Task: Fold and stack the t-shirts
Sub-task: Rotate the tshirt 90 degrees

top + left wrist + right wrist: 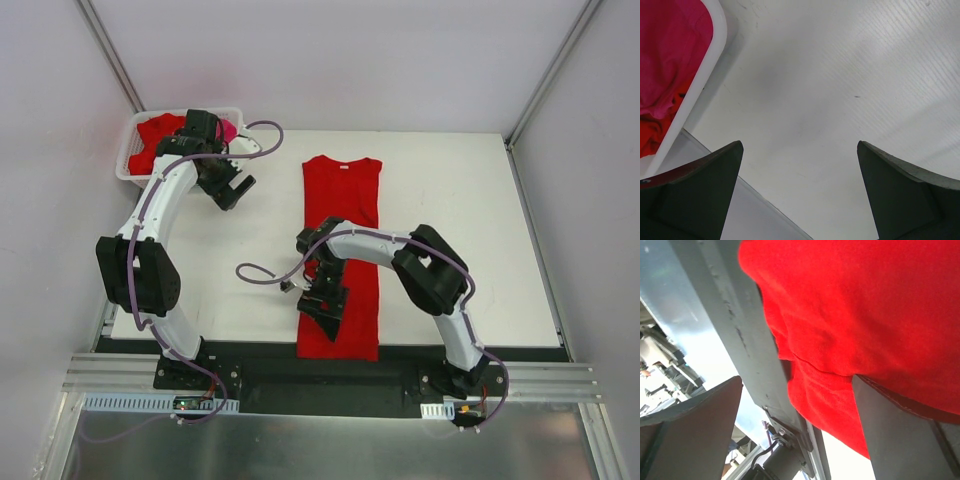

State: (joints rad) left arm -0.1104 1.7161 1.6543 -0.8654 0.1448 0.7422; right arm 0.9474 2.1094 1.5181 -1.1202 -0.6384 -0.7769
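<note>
A red t-shirt lies flat down the middle of the table as a long narrow strip, its lower hem hanging over the near edge. My right gripper hovers over the strip's lower left part, open. In the right wrist view the right gripper straddles the hem's left corner, with one finger against the cloth. My left gripper is open over bare table, just right of the basket. In the left wrist view nothing sits between the left gripper's fingers. A pink t-shirt and a red t-shirt lie crumpled in the basket.
The white lattice basket stands at the far left corner of the table, its rim at the left of the left wrist view. The table's grey near edge and metal frame run below the hanging hem. Walls close in both sides.
</note>
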